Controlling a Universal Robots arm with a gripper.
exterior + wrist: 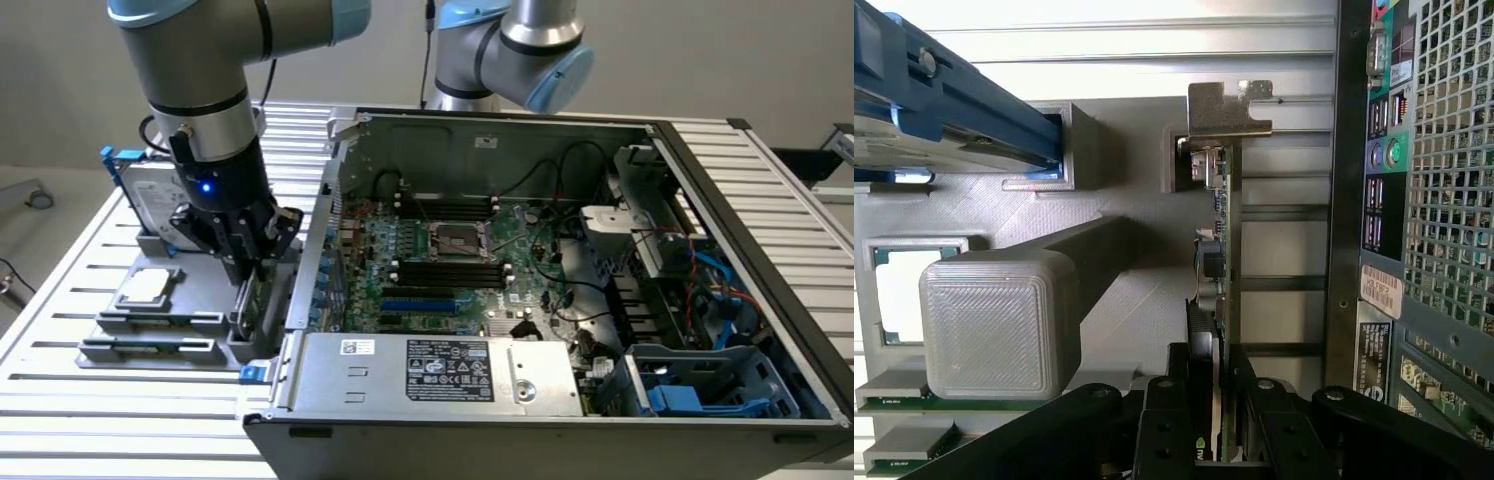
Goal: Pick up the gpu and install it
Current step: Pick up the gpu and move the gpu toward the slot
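The exterior camera stood high and well back, looking down over the open computer case (pixel 441 140) and the gripper (pixel 248 268) beside it. The wrist camera sat close behind the gripper (pixel 1219 385), facing along it — onto the gpu (pixel 1226 250), seen edge-on. Both views shared the grey holder (pixel 1104 320) under the gripper and the case wall beside it.

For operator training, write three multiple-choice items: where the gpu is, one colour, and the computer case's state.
1. Where is the gpu? A lying flat on the floor; B standing on edge in the grey holder; C in a person's hand.
2. The hard drive frame is: A blue; B red; C yellow.
3. The computer case is: A shut; B wrapped in foil; C open, motherboard exposed.
Key: 1 B, the card stands in the holder's slot; 2 A, its rails show blue; 3 C, the board lies in plain sight.
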